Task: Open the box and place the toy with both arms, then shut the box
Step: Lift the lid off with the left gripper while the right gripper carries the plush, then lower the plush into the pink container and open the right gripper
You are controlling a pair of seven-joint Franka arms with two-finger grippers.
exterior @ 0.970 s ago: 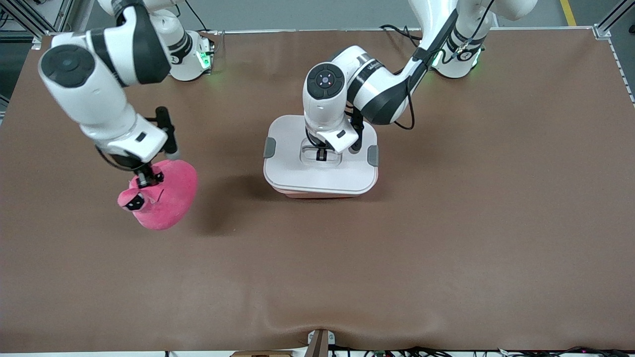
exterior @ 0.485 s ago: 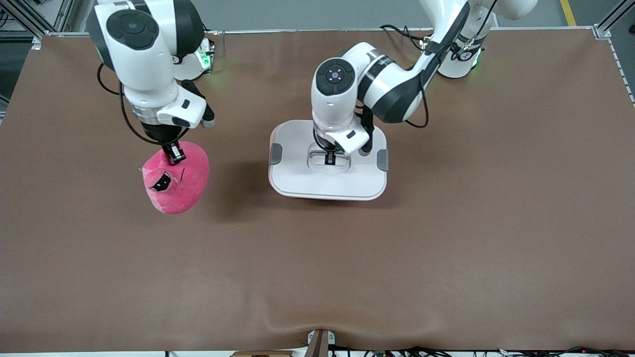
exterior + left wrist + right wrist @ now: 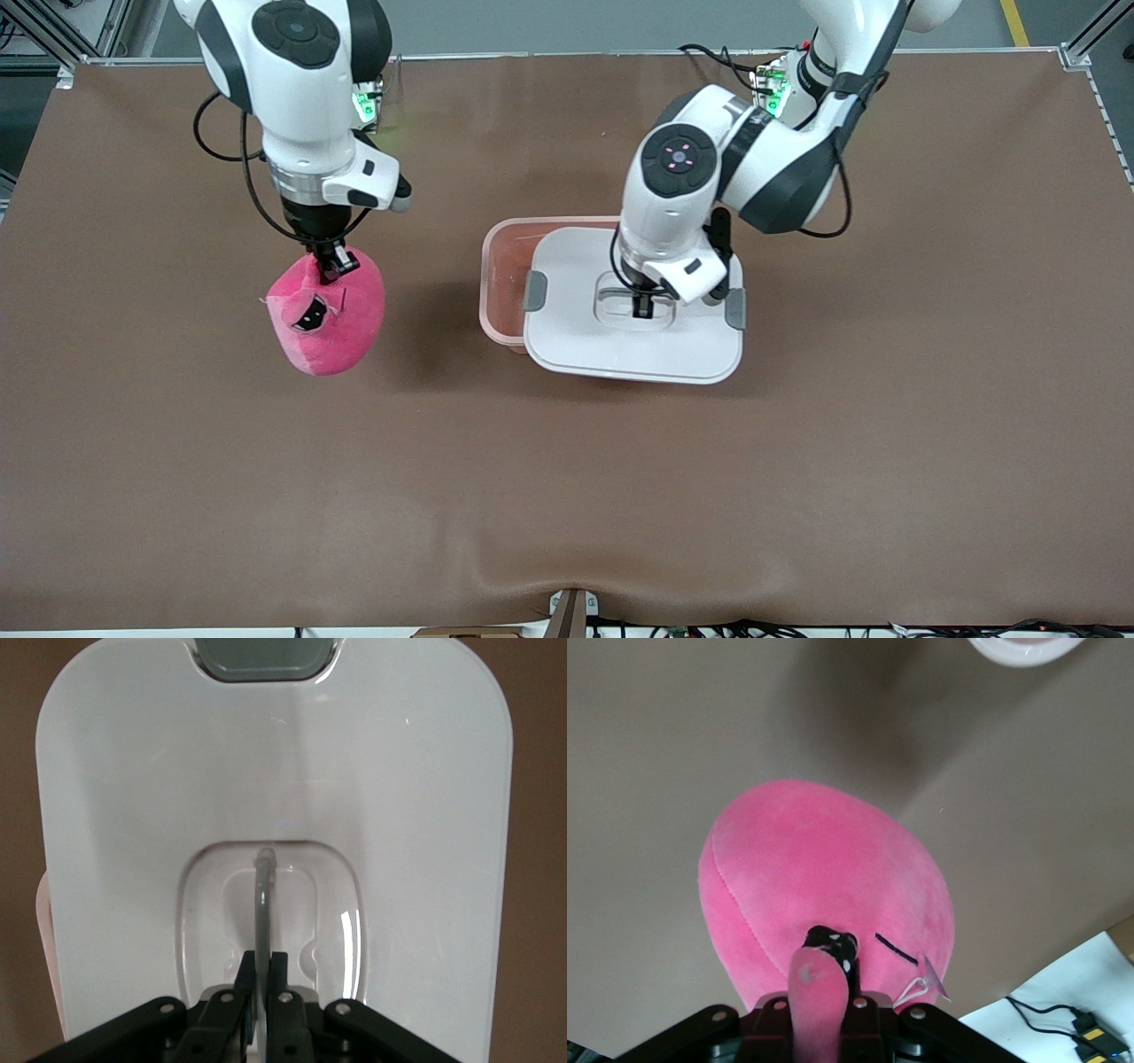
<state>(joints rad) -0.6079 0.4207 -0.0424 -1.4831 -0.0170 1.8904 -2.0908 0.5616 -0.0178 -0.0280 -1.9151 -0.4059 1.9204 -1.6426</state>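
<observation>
Lid [image 3: 620, 341] of the box hangs in the air, gripped by the left gripper [image 3: 641, 307], whose fingers are pressed together on the thin grey handle [image 3: 262, 904] in the recessed centre of the lid. The lid is white with a grey clip [image 3: 534, 291] on each short side. It is over the part of the box that lies toward the left arm's end of the bench, so it covers most of the tub. The pink translucent box [image 3: 505, 275] stands on the brown bench [image 3: 567, 496] about in the middle, and only its end toward the right arm's side is uncovered; the inside visible there looks empty.

The right gripper [image 3: 330, 264] is clamped on the top of the pink plush toy [image 3: 330, 319] and holds it up over the bench, beside the box on the right arm's side, apart from it. In the right wrist view a piece of the pink plush is pinched between the fingers, and the toy [image 3: 824, 904] hangs under them with a dark eye [image 3: 833, 943] and a small label [image 3: 926, 983] visible. A shadow lies on the bench between the toy and the box.
</observation>
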